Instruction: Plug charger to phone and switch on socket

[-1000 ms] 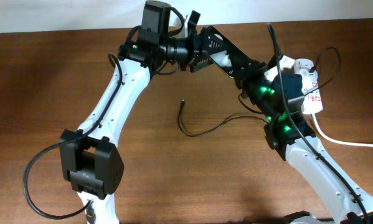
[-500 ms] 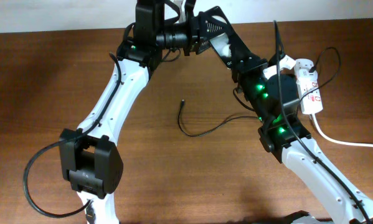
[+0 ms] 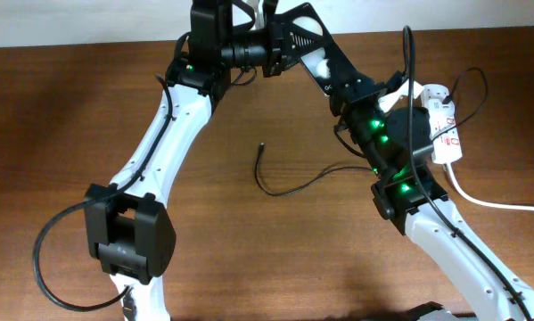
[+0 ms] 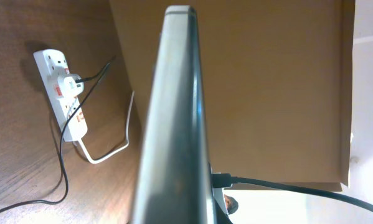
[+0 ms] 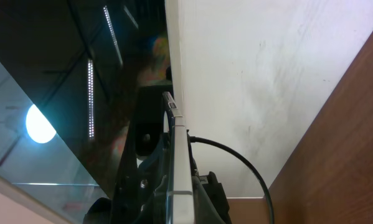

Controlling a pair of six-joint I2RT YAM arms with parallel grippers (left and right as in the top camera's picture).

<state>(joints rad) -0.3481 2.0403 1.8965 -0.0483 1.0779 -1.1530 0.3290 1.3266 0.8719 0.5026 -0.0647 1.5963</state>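
Well apart from the socket [image 3: 446, 125], aloft where the left claw [image 3: 261, 49] meets the right claw [image 3: 332, 69] (whether either pinches it I cannot tell), the phone [image 4: 174, 124] is likely stiff, slick and breakable, best held by its long edges, and the limp charger [image 3: 293, 185] just behind its tip.
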